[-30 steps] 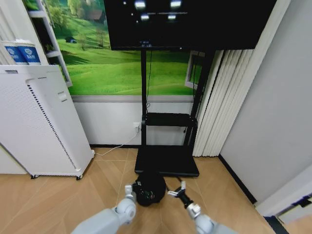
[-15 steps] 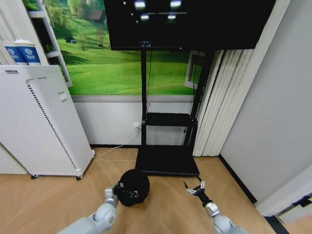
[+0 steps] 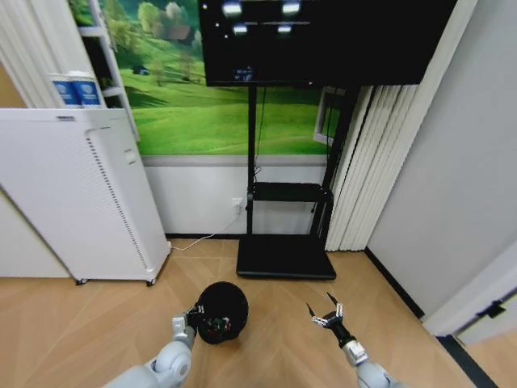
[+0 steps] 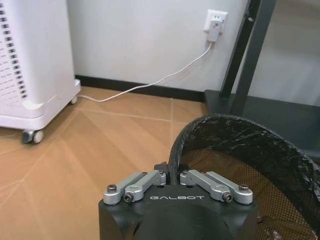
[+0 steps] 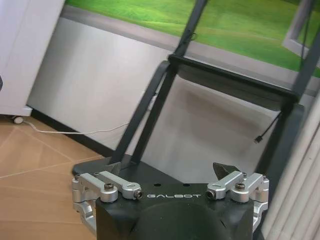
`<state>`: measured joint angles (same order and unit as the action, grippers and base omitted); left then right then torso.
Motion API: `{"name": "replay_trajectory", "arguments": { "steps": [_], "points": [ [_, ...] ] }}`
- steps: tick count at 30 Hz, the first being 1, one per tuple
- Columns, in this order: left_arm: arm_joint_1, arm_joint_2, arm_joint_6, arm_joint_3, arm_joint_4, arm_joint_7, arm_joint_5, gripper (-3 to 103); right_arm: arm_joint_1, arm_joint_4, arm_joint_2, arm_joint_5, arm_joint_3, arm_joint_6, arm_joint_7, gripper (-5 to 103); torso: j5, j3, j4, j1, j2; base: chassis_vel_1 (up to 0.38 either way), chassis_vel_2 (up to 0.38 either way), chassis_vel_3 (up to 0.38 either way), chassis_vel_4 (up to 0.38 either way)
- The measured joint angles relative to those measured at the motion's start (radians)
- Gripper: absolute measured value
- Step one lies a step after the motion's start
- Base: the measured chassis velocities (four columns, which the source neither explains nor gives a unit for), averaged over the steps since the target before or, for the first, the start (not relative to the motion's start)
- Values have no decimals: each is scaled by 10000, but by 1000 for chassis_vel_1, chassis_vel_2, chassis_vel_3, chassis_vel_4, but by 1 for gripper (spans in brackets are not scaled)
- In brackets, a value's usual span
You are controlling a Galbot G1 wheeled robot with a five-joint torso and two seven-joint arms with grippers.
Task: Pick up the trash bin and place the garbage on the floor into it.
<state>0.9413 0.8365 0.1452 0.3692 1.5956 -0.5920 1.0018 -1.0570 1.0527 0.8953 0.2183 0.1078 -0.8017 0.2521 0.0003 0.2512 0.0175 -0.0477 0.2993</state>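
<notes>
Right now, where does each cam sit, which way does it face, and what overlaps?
Head: up on the robot, looking forward and down at the floor, TV stand and white cabinet; both forearms show, left tool shut on the trash bin, right tool open.
Left wrist: behind the left tool, facing the wall socket; fingers pinch the trash bin rim.
Right wrist: behind the right tool, facing the TV stand; fingers spread, empty.
Shared: TV stand in all three; bin and cabinet in head and left wrist.

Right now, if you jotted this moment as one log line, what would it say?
left gripper: shut on trash bin rim | right gripper: open, empty, above floor | garbage: some in bin already
</notes>
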Motion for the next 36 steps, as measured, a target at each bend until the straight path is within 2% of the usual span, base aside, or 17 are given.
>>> {"name": "replay_trajectory", "arguments": {
  "steps": [3, 4, 6, 8, 9, 12, 13, 15, 16, 19, 20, 21, 23, 26, 30, 31, 36],
  "points": [
    [133, 65, 3, -57, -6, 33, -66, 7, -26, -46, 46, -140, -44, 0, 73, 100, -15, 0, -2, 1, 0, 321, 212, -358, -279],
    [197, 96, 8, -92, -6, 69, -109, 7, -42, -64, 65, -191, -71, 0, 111, 100, -6, 0, 3, 0, 0, 304, 327, -290, -314],
    [289, 143, 20, -150, -20, 93, -173, 7, -64, -114, 116, -315, -114, 0, 165, 100, 9, 6, -4, -4, -2, 276, 377, -277, -327],
    [376, 206, 46, -199, -58, 129, -264, 7, -74, -180, 160, -373, -190, 0, 267, 100, -17, 5, -6, -5, -2, 265, 400, -277, -386],
    [376, 206, 46, -199, -58, 129, -264, 7, -74, -180, 160, -373, -190, 0, 267, 100, -17, 5, -6, -5, -2, 265, 422, -277, -386],
    [461, 251, 61, -256, -64, 159, -319, 7, -132, -238, 180, -311, -216, 0, 285, 100, 9, 7, -3, -7, -5, 322, 413, -328, -405],
    [493, 261, 62, -281, -62, 159, -326, 7, -145, -247, 177, -262, -240, 0, 276, 100, -17, 5, -3, -7, -4, 326, 376, -327, -353],
    [520, 263, 62, -287, -57, 159, -330, 7, -157, -250, 169, -210, -255, 0, 271, 100, -18, 6, -9, -7, -5, 324, 326, -327, -312],
    [534, 251, 61, -315, -20, 148, -331, 7, -164, -269, 174, -188, -255, 0, 253, 100, 13, 5, -3, -5, -4, 321, 208, -300, -270],
    [545, 211, 64, -347, 28, 119, -333, 7, -164, -279, 171, -186, -265, 0, 241, 100, -10, 4, -3, -6, -4, 234, 96, -144, -165],
    [574, 139, 59, -355, 106, 110, -326, 7, -173, -275, 168, -180, -282, 0, 241, 100, -13, 3, -1, -3, -3, 134, -27, -48, -89],
    [604, 75, 57, -391, 186, 78, -320, 7, -182, -263, 172, -176, -289, 0, 237, 100, 6, 5, -16, -5, -4, 53, -27, 49, -14],
    [667, -37, 50, -452, 356, 32, -317, 7, -192, -298, 175, -171, -300, 0, 235, 100, -3, 4, -2, -3, -4, -27, -3, 57, 52],
    [697, -68, 43, -467, 424, 10, -312, 7, -190, -321, 180, -176, -308, 0, 235, 100, -6, 4, -1, -4, -3, -27, -37, 64, 52],
    [1132, -491, -60, -697, 1409, -170, -193, 7, -104, -546, 221, -209, -300, 1, 227, 100, -5, 4, 10, -4, -4, -100, -53, 51, 36],
    [1484, -798, -90, -863, 1871, -171, -211, 7, 1, -692, 263, -239, -197, 2, 221, 100, -4, 5, 7, -4, -3, 0, 0, 0, 0],
    [1963, -1089, -96, -1253, 2262, -128, -248, 7, 151, -802, 317, -122, 56, 2, 167, 100, -4, 4, -11, -3, -4, 22, 21, -6, -4]
  ]
}}
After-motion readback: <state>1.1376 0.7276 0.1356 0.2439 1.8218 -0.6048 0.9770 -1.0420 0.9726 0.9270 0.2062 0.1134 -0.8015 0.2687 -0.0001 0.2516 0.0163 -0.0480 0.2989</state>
